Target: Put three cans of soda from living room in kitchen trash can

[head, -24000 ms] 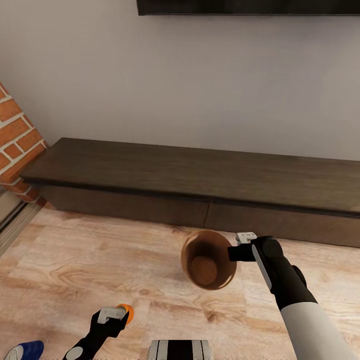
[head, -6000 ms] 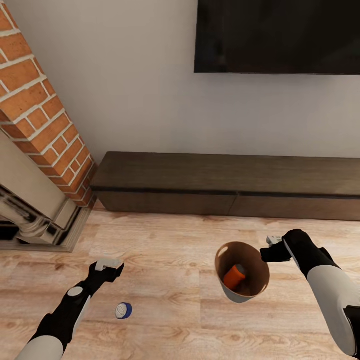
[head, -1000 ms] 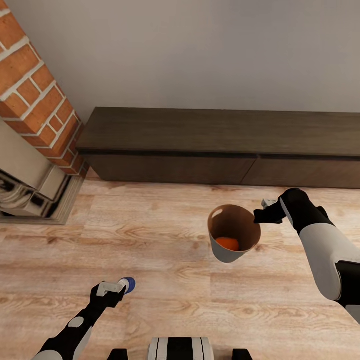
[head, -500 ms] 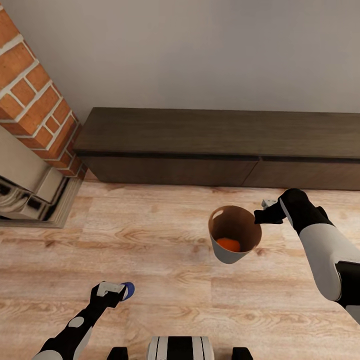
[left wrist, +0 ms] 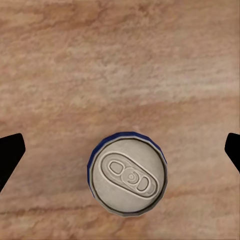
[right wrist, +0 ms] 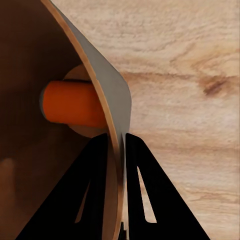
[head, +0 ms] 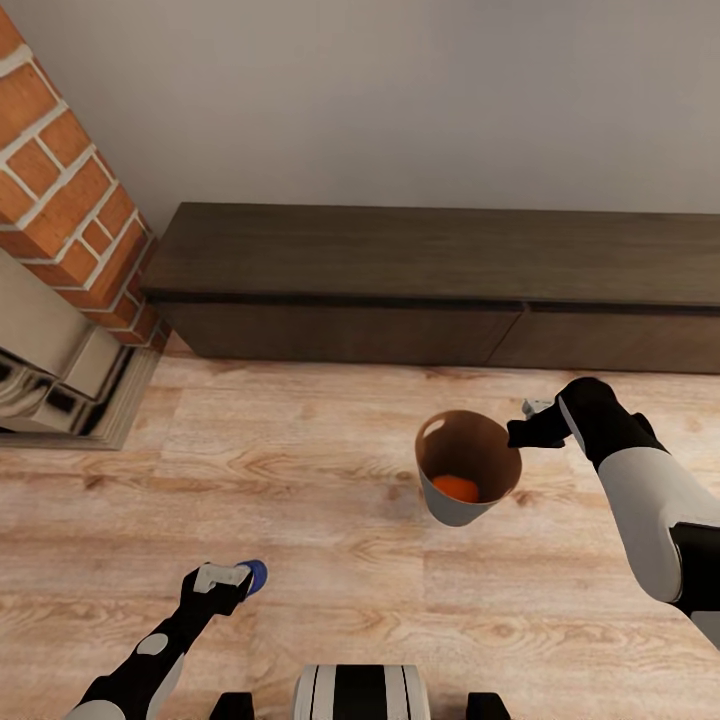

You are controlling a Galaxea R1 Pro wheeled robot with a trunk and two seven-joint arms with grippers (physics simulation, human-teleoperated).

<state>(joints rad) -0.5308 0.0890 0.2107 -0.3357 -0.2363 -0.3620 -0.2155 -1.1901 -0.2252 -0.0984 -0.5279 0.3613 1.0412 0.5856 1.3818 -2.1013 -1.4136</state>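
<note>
The left gripper [left wrist: 120, 150] has sunk lower over the upright blue can [left wrist: 127, 173], jaws apart either side; the right gripper [right wrist: 116, 142] stays clamped on the trash can [head: 450, 505] rim, an orange can [right wrist: 70, 104] inside.

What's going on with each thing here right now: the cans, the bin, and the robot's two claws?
Blue can: upright on the wood floor, free between the open fingers.
Orange can: lying inside the bin.
Bin: held off the floor by its rim, tilted.
Left gripper: open, above the blue can.
Right gripper: shut on the bin's rim.
</note>
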